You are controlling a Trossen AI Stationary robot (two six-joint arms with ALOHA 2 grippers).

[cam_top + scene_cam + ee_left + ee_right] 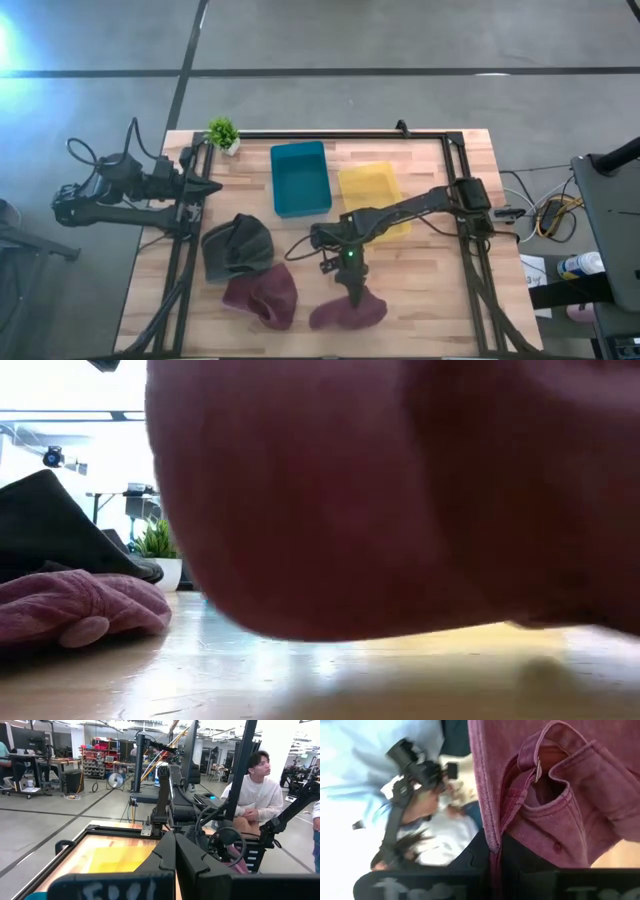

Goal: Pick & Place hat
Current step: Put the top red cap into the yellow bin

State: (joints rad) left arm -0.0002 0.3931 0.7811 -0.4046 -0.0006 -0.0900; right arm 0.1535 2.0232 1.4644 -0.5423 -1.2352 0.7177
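Note:
A maroon cap (350, 314) lies near the table's near edge and fills the low view (380, 490). My right gripper (357, 292) stands at its far side, shut on it. The right wrist view shows the cap's back opening and strap buckle (538, 770). My left gripper (205, 187) waits at the table's left side, shut on nothing (175, 855). A second maroon cap (265, 298) rests on the table left of the first. A dark grey hat (238, 246) lies just beyond the second cap. My right gripper holds the maroon cap by a stitched edge of its back opening (492, 832), pinched between the two fingers. The fingers come from above and from the far side. In the low view the cap's underside (300, 625) stands off the wood; whether all of it is clear, I cannot tell.
A teal bin (300, 178) and a yellow bin (368, 190) sit side by side at the table's far middle. A small potted plant (222, 131) stands at the far left corner. A black frame runs around the table. A person (255, 790) sits beyond the right side.

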